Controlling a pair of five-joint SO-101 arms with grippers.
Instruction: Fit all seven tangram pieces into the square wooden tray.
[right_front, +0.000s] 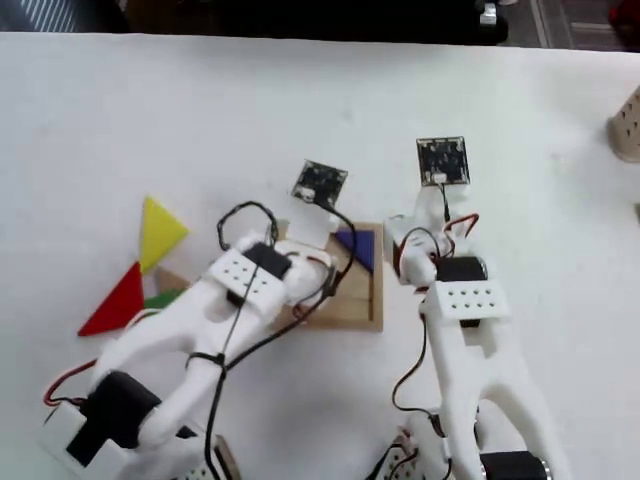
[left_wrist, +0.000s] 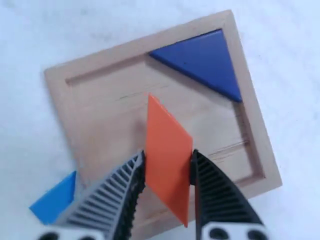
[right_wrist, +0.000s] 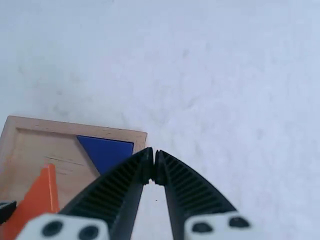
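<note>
My left gripper (left_wrist: 167, 167) is shut on an orange parallelogram (left_wrist: 167, 160), held flat above the floor of the square wooden tray (left_wrist: 140, 44). A dark blue triangle (left_wrist: 205, 60) lies flat in one corner of the tray. A light blue piece (left_wrist: 52, 200) rests on the table just outside the tray's rim. In the high view, a yellow triangle (right_front: 160, 230), a red triangle (right_front: 115, 303) and a green piece (right_front: 165, 297) lie left of the tray (right_front: 365, 310). My right gripper (right_wrist: 152, 162) is shut on nothing, just beside the tray's right rim (right_wrist: 75, 126).
A beige perforated object (right_front: 625, 125) stands at the table's right edge. White tabletop stretches behind and to the right of the tray. The left arm's body and cables cover the tray's left half in the high view.
</note>
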